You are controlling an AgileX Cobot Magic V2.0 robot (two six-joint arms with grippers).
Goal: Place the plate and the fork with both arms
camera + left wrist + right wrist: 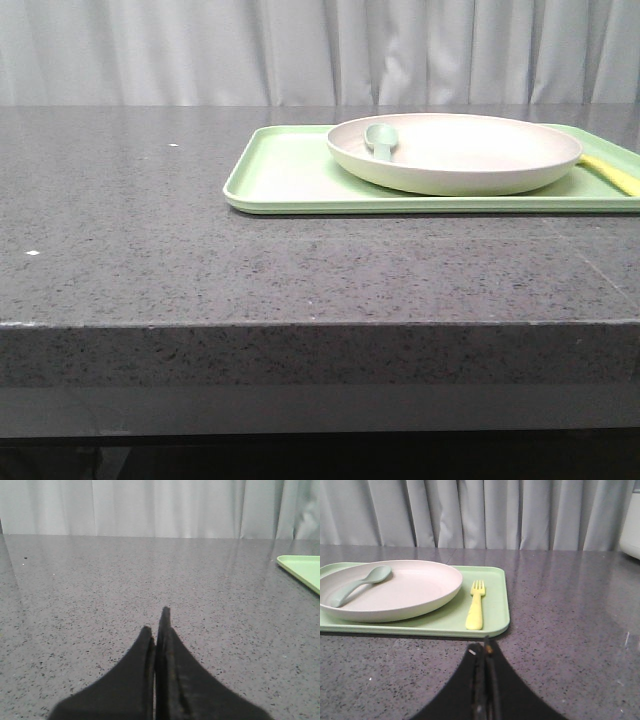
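while both sit on the green tray (492,625), plate (415,587) and fork (476,607) lie just ahead of the closed, empty right end effector (485,652); left end effector (159,625) closed over bare tabletop (100,590).

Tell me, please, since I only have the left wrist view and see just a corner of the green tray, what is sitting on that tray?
Observer: A cream plate sits on the tray, with a grey-green spoon lying in it.
Operator: Thank you. Is the fork there too?
Observer: Yes, the yellow fork lies flat on the tray beside the plate, on the robot's right side of it, apart from the rim.
Operator: And what is the right gripper doing?
Observer: The right gripper is shut and empty, over bare table short of the tray's near edge.
Operator: Which way does the fork point?
Observer: Its tines point away from the robot, handle toward it.
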